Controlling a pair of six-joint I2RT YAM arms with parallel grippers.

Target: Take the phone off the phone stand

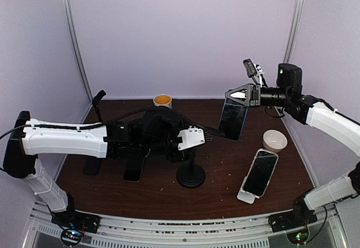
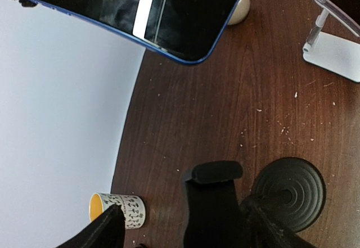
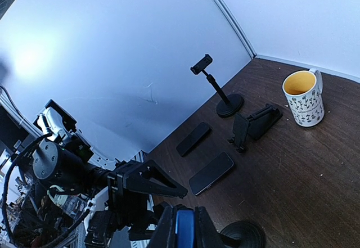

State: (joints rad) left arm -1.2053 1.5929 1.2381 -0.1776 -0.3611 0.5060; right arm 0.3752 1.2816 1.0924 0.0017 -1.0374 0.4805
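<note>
Phone held clear of its stand
The right gripper (image 1: 236,94) is clamped on the top edge of the phone (image 1: 233,120), right of centre above the black phone stand (image 1: 190,175); the left gripper (image 1: 210,135) waits there, jaws apart. Best carried away level, grip firm

Long links on both arms wear smooth white shells: a thick, rounded one on the left arm (image 1: 64,138) and a slimmer one on the right arm (image 1: 332,121). Black cylindrical joints sit between the shells, and a tall black block (image 1: 14,149) caps the left arm's outer end. Each black base (image 1: 70,222) carries small coloured lights. A thin black cable (image 1: 126,115) arcs over the left forearm. The left gripper (image 1: 207,134) has a white housing. The right gripper (image 1: 236,94) is black, with open triangular finger frames and a boxy black module (image 1: 289,76) mounted on its wrist.
</note>
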